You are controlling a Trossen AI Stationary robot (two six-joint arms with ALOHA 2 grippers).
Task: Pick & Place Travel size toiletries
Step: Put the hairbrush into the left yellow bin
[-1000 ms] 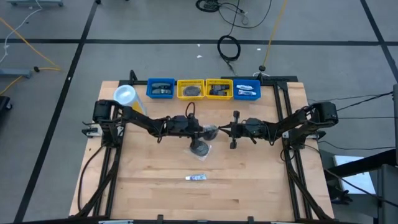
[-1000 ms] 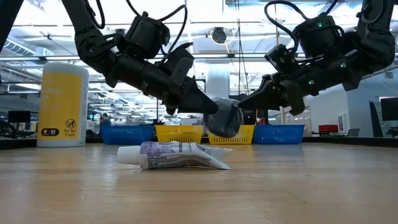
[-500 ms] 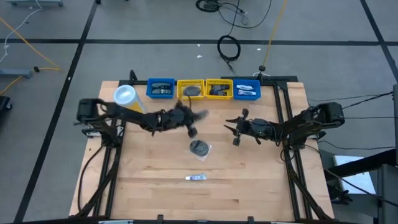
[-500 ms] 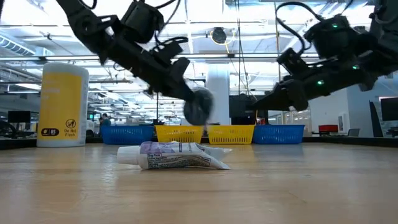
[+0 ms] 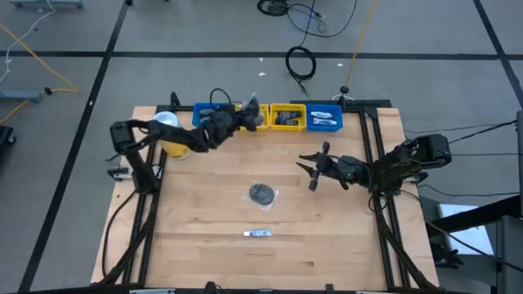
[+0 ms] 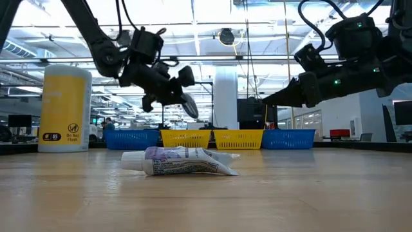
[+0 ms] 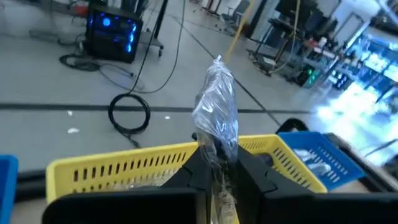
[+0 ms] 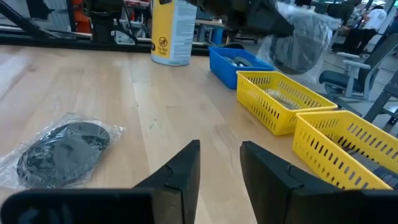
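The left gripper [image 5: 248,114] has carried its wrapped disc [image 5: 252,111] from mid-tabletop up over a yellow bin [image 5: 251,118]. The right gripper [image 5: 311,169] has drawn back rightward.

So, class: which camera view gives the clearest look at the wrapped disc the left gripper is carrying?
The right wrist view: the wrapped disc shows its flat face, partly hidden, above the yellow bin. In the left wrist view it is edge-on between the left gripper fingers. The high and low views show it small and partly hidden.
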